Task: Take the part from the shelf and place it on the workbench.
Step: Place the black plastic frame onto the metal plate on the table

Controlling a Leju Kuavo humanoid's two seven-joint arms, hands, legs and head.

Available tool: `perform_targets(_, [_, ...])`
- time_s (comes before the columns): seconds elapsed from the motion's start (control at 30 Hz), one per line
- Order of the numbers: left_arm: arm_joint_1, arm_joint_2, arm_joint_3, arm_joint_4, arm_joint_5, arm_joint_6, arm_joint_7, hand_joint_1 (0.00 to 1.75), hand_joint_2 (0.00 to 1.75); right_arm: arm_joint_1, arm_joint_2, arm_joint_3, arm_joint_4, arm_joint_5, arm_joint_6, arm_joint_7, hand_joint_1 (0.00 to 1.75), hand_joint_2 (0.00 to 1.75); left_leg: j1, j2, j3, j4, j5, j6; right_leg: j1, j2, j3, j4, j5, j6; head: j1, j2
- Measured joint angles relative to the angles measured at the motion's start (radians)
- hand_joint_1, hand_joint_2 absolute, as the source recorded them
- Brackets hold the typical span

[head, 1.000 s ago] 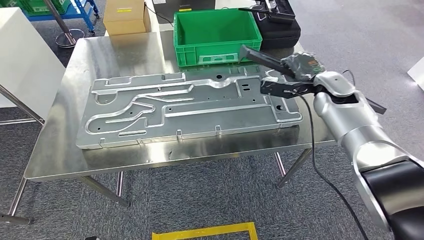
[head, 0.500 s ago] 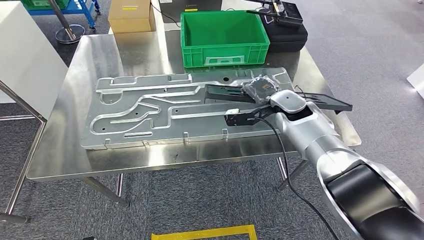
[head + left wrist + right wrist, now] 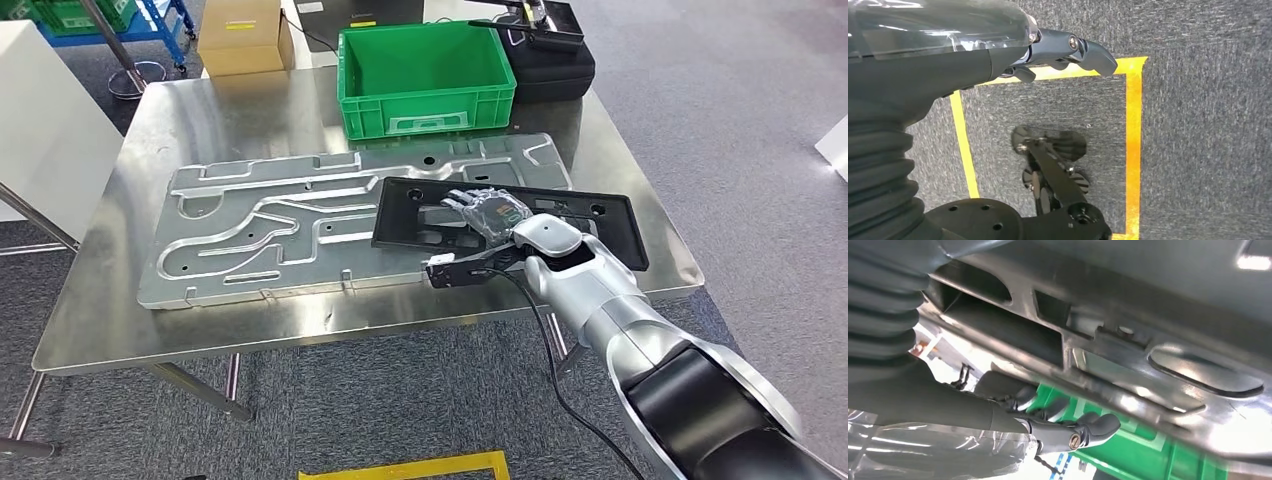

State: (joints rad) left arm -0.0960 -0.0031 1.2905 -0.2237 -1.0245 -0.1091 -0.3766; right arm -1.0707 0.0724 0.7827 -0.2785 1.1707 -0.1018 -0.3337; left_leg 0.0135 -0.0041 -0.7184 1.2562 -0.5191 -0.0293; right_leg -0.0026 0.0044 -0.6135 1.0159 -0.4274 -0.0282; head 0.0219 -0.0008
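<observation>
The black part [image 3: 600, 225], a flat rectangular plastic frame, lies low over the right half of the steel workbench [image 3: 200, 110], overlapping the big stamped metal plate [image 3: 260, 220]. My right hand [image 3: 490, 212] holds it near its middle, with the fingers spread on its top face. In the right wrist view the part's ribbed surface [image 3: 1128, 305] is very close and my right hand's fingers [image 3: 1068, 427] lie against it. My left hand [image 3: 1048, 50] hangs over the floor, holding nothing, its fingers loosely apart.
A green crate [image 3: 425, 60] stands at the back of the bench, just beyond the plate. A cardboard box [image 3: 240, 35] and a black case [image 3: 550, 50] sit on either side of it. Yellow tape [image 3: 1133, 140] marks a square on the grey carpet.
My right arm has swung the black part from above the crate's corner down and toward me. The part has turned from edge-on to flat over the plate. The camera has shifted slightly.
</observation>
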Motion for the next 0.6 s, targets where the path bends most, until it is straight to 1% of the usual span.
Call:
perform_targets(0.03, [0.000, 0.000, -0.002, 0.000, -0.003, 0.001, 0.001, 0.00, 0.00, 0.002, 0.000, -0.001, 0.001, -0.005, -0.006, -0.002, 0.00, 0.00, 0.000, 0.000, 0.031, -0.069, 0.038, 0.002, 0.000, 0.001, 0.000, 0.004, -0.003, 0.002, 0.000, 0.000])
perform_targets(0.07, [-0.001, 0.000, -0.004, 0.000, -0.006, 0.003, 0.003, 0.00, 0.00, 0.002, -0.002, -0.002, 0.002, -0.013, -0.015, -0.008, 0.00, 0.00, -0.001, 0.000, 0.064, -0.139, 0.066, 0.005, 0.002, 0.003, -0.001, 0.010, -0.007, 0.006, 0.000, 0.000])
perform_targets(0.1, [-0.003, 0.000, -0.006, 0.001, -0.008, 0.006, 0.006, 0.00, 0.00, 0.003, -0.003, -0.004, 0.002, -0.025, -0.029, -0.017, 0.00, 0.00, -0.001, 0.000, 0.088, -0.189, 0.082, 0.009, 0.004, 0.004, -0.003, 0.013, -0.009, 0.010, 0.000, 0.000])
perform_targets(0.13, [-0.004, -0.001, -0.008, 0.001, -0.011, 0.008, 0.009, 0.00, 0.00, 0.005, -0.005, -0.010, 0.002, -0.043, -0.050, -0.031, 0.00, 0.00, -0.002, -0.001, 0.101, -0.216, 0.086, 0.013, 0.006, 0.005, -0.005, 0.016, -0.011, 0.014, 0.001, 0.000])
perform_targets(0.17, [-0.005, -0.001, -0.010, 0.002, -0.014, 0.010, 0.012, 0.00, 0.00, 0.009, -0.008, -0.020, 0.001, -0.067, -0.079, -0.050, 0.00, 0.00, -0.003, -0.001, 0.104, -0.223, 0.082, 0.018, 0.007, 0.006, -0.006, 0.017, -0.010, 0.018, 0.001, 0.000])
perform_targets(0.23, [-0.006, -0.004, -0.015, 0.003, -0.016, 0.011, 0.017, 0.00, 0.00, 0.016, -0.012, -0.054, -0.007, -0.122, -0.151, -0.099, 0.00, 0.00, -0.001, -0.001, 0.105, -0.227, 0.086, 0.028, 0.005, 0.006, -0.007, 0.020, -0.013, 0.026, 0.001, 0.000])
perform_targets(0.27, [-0.006, -0.005, -0.017, 0.004, -0.017, 0.011, 0.018, 0.00, 0.00, 0.018, -0.014, -0.075, -0.013, -0.147, -0.189, -0.124, 0.00, 0.00, 0.000, 0.000, 0.106, -0.229, 0.088, 0.034, 0.004, 0.005, -0.013, 0.035, -0.025, 0.032, 0.002, 0.000])
perform_targets(0.3, [-0.007, -0.007, -0.019, 0.004, -0.018, 0.011, 0.018, 0.00, 0.00, 0.019, -0.016, -0.097, -0.022, -0.168, -0.227, -0.150, 0.00, 0.00, 0.001, 0.000, 0.107, -0.232, 0.090, 0.039, 0.002, 0.004, -0.027, 0.068, -0.047, 0.038, 0.002, 0.000])
perform_targets(0.33, [-0.007, -0.008, -0.020, 0.004, -0.018, 0.011, 0.018, 0.00, 0.00, 0.021, -0.019, -0.117, -0.032, -0.189, -0.266, -0.176, 0.00, 0.00, 0.002, 0.001, 0.108, -0.234, 0.091, 0.042, 0.000, 0.003, -0.050, 0.120, -0.077, 0.044, 0.002, 0.000])
perform_targets(0.37, [-0.007, -0.008, -0.022, 0.004, -0.018, 0.010, 0.018, 0.00, 0.00, 0.025, -0.022, -0.136, -0.047, -0.208, -0.305, -0.202, 0.00, 0.00, 0.002, 0.001, 0.108, -0.234, 0.091, 0.044, -0.001, 0.002, -0.081, 0.186, -0.109, 0.049, 0.003, 0.000])
perform_targets(0.4, [-0.007, -0.009, -0.023, 0.004, -0.019, 0.008, 0.017, 0.00, 0.00, 0.033, -0.026, -0.156, -0.068, -0.228, -0.348, -0.227, 0.00, 0.00, 0.002, 0.001, 0.108, -0.234, 0.091, 0.045, -0.003, 0.002, -0.111, 0.247, -0.132, 0.052, 0.002, 0.000])
perform_targets(0.43, [-0.007, -0.010, -0.023, 0.005, -0.019, 0.004, 0.015, 0.00, 0.00, 0.048, -0.035, -0.176, -0.103, -0.247, -0.390, -0.245, 0.00, 0.00, 0.002, 0.001, 0.109, -0.234, 0.090, 0.045, -0.005, 0.001, -0.129, 0.285, -0.140, 0.054, 0.002, 0.000])
perform_targets(0.47, [-0.007, -0.010, -0.024, 0.005, -0.020, -0.002, 0.013, 0.00, 0.00, 0.069, -0.050, -0.200, -0.158, -0.262, -0.429, -0.252, 0.00, 0.00, 0.002, 0.000, 0.110, -0.233, 0.090, 0.046, -0.006, 0.001, -0.131, 0.287, -0.128, 0.054, 0.002, 0.000])
perform_targets(0.5, [-0.007, -0.012, -0.025, 0.006, -0.019, -0.008, 0.010, 0.00, 0.00, 0.094, -0.071, -0.226, -0.228, -0.272, -0.463, -0.248, 0.00, 0.00, 0.002, -0.003, 0.112, -0.233, 0.089, 0.046, -0.007, 0.001, -0.112, 0.249, -0.100, 0.053, 0.002, 0.000])
perform_targets(0.53, [-0.006, -0.013, -0.025, 0.006, -0.017, -0.016, 0.007, 0.00, 0.00, 0.123, -0.098, -0.253, -0.314, -0.276, -0.489, -0.233, 0.00, 0.00, 0.002, -0.006, 0.114, -0.233, 0.089, 0.046, -0.007, 0.000, -0.079, 0.182, -0.063, 0.049, 0.003, 0.000])
perform_targets(0.57, [-0.005, -0.016, -0.026, 0.007, -0.015, -0.022, 0.005, 0.00, 0.00, 0.156, -0.129, -0.283, -0.409, -0.272, -0.508, -0.215, 0.00, 0.00, 0.001, -0.010, 0.115, -0.233, 0.087, 0.045, -0.005, -0.002, -0.044, 0.111, -0.035, 0.043, 0.002, 0.000])
perform_targets(0.6, [-0.003, -0.018, -0.026, 0.008, -0.012, -0.028, 0.002, 0.00, 0.00, 0.191, -0.162, -0.314, -0.505, -0.260, -0.526, -0.196, 0.00, 0.00, 0.000, -0.014, 0.116, -0.233, 0.086, 0.043, -0.001, -0.004, -0.017, 0.055, -0.017, 0.038, 0.003, 0.000])
